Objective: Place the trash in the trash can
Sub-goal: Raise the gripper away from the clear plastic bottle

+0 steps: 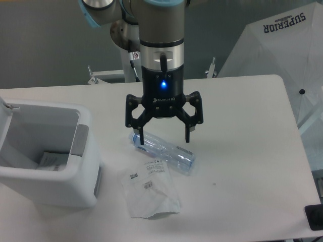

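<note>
Tool point(164, 138) spread over bottle point(164, 154) (cap end unclear), bag point(149, 194) beside

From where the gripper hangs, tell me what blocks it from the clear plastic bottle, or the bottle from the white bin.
Nothing visible does. The open two-finger gripper hangs right over the small clear bluish plastic bottle. Bare table lies between the bottle and the white boxy bin; the thin see-through bag lies nearer the camera.
</note>
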### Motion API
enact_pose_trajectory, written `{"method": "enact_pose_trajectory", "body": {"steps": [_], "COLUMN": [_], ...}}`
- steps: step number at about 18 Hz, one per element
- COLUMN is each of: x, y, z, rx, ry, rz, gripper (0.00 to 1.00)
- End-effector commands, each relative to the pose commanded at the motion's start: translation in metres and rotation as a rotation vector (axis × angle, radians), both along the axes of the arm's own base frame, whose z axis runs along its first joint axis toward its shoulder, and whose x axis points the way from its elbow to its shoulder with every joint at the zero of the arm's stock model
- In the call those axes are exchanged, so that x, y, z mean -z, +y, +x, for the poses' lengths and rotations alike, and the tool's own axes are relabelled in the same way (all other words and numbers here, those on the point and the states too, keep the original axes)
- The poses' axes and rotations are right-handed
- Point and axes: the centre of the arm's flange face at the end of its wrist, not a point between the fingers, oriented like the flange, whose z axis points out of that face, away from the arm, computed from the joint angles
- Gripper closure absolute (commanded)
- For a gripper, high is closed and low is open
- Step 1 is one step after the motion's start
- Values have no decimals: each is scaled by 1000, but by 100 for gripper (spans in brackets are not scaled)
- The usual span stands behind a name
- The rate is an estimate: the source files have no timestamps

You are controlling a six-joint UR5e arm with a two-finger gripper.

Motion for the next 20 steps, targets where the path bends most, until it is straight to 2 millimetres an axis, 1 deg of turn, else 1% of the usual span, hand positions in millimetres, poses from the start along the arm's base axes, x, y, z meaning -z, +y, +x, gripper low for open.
{"method": "enact_pose_trajectory", "body": {"steps": [3, 5, 6, 8, 10, 12, 13, 16, 17, 19, 20], "x": [10, 13, 22, 47, 72, 88, 100, 136, 151, 189, 199], "y": [-2, -1, 1, 3, 7, 6, 8, 15, 18, 27, 32], "z": [-1, -1, -3, -5, -8, -6, -6, -16, -21, -32, -36], "rx": [-10, -7, -7, -8, -9, -4, -2, -1, 4, 32, 41], "ry": [-3, -7, -17, -42, -30, -15, -26, -69, -83, -108, -114], "rz": [-26, -28, -38, -60, -49, -27, -41, -81, -98, -143, -152], "gripper": [0, 0, 0, 0, 0, 0, 0, 0, 0, 0, 0]}}
